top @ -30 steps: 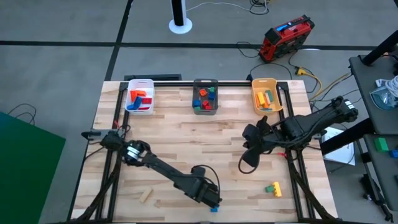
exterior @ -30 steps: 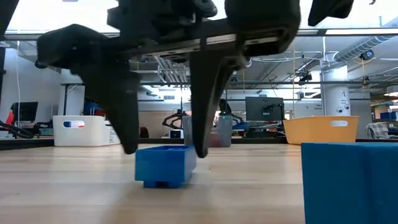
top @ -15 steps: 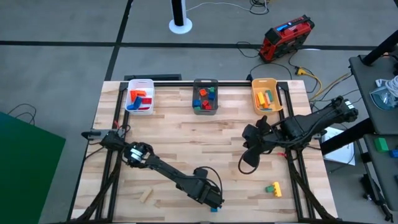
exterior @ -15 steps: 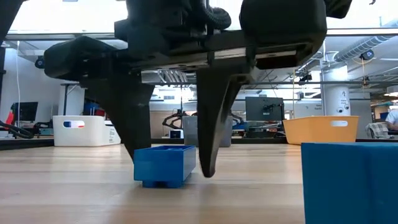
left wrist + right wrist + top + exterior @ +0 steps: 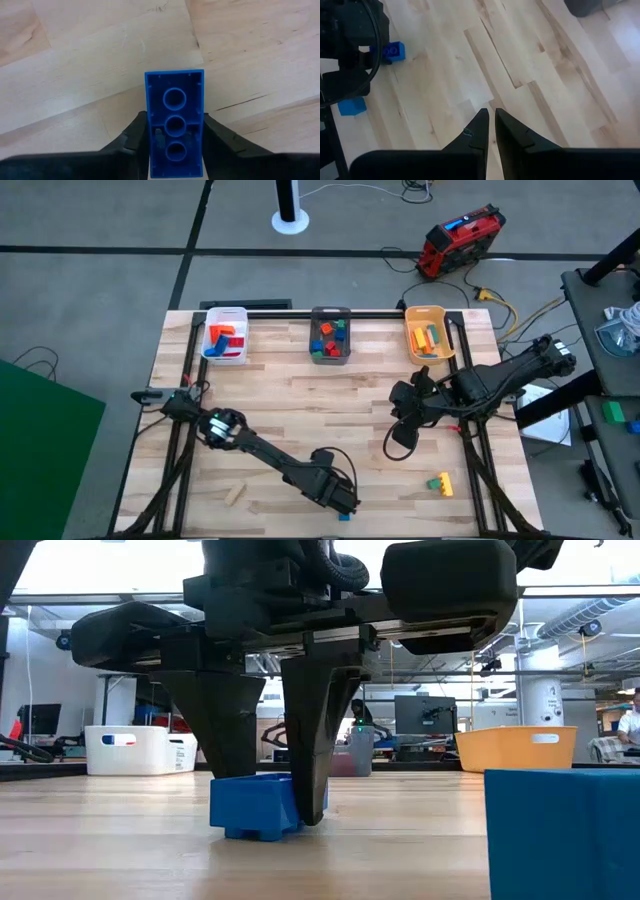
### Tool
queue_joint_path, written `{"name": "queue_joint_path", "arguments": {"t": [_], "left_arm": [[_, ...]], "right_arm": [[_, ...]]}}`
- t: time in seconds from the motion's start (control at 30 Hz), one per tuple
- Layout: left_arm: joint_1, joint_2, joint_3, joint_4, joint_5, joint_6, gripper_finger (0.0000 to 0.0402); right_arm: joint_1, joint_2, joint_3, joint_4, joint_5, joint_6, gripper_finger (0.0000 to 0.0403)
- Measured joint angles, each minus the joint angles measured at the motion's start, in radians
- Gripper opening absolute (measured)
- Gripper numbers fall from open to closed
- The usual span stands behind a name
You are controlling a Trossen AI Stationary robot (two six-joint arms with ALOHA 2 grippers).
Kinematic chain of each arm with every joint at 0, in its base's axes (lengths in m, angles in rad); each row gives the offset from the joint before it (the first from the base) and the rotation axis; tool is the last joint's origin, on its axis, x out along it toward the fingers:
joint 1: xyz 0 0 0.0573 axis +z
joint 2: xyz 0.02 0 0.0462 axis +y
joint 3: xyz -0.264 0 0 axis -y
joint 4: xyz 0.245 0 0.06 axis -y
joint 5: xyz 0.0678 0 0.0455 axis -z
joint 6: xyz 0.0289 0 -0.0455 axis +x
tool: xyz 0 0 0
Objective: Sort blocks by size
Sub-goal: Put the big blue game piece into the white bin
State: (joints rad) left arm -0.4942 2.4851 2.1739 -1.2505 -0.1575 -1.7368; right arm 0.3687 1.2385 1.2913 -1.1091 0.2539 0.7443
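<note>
**A:** Where's your left gripper (image 5: 262,810)?

**B:** Down at the near edge of the table (image 5: 300,390), centre. Fingers closed onto a blue block (image 5: 175,125), one pad on each long side. The block sits on the wood with its hollow underside up; three round sockets show in the left wrist view.

**A:** Lifted?

**B:** No. Low view has the block's base touching the tabletop.

**A:** Your right gripper (image 5: 490,122)?

**B:** Hovering over the right half of the table, fingertips nearly touching, nothing between them. It waits there.

**A:** Other loose blocks you've got?

**B:** A plain wood bar (image 5: 234,495) lies near the front left. A green block (image 5: 434,481) and a yellow block (image 5: 446,485) lie side by side at front right. A second blue block (image 5: 565,830) sits right at the low camera, filling its lower right corner.

**A:** Bins?

**B:** Three along the far edge. White bin (image 5: 226,320) at left holds red, orange and blue pieces. Grey bin (image 5: 330,312) in the middle holds mixed small ones. Orange bin (image 5: 428,312) at right holds yellow and green bars.
</note>
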Motion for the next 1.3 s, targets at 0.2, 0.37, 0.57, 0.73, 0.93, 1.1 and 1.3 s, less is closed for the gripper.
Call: {"name": "queue_joint_path", "arguments": {"t": [0.2,0.37,0.57,0.73,0.93,1.1,1.3], "left_arm": [[0.003,0.002,0.154,-0.149,0.003,0.045,0.0127],[0.021,-0.08,0.127,-0.305,-0.006,0.071,0.0126],[0.063,-0.271,0.002,-0.321,-0.13,0.13,0.0126],[0.154,-0.491,-0.21,-0.319,-0.203,0.197,0.0126],[0.347,-0.788,-0.55,-0.298,-0.22,0.314,0.0126],[0.583,-1.038,-0.821,-0.158,-0.219,0.467,0.0126],[0.935,-1.226,-1.059,0.077,-0.143,0.743,0.0126]], "right_arm": [[0.0,0.0,0.0,0.0,0.0,-0.016,0.0022],[0.0,0.0,0.0,0.0,0.0,-0.025,0.0022],[-0.003,-0.001,-0.001,0.011,0.001,-0.065,0.0022],[-0.019,-0.001,-0.003,0.04,0.001,-0.076,0.0022],[-0.055,0.0,-0.003,0.051,0.005,-0.089,0.0022],[-0.106,0.004,-0.003,0.064,0.005,-0.091,0.0022],[-0.204,0.014,-0.003,0.157,-0.027,-0.117,0.0022]]}}
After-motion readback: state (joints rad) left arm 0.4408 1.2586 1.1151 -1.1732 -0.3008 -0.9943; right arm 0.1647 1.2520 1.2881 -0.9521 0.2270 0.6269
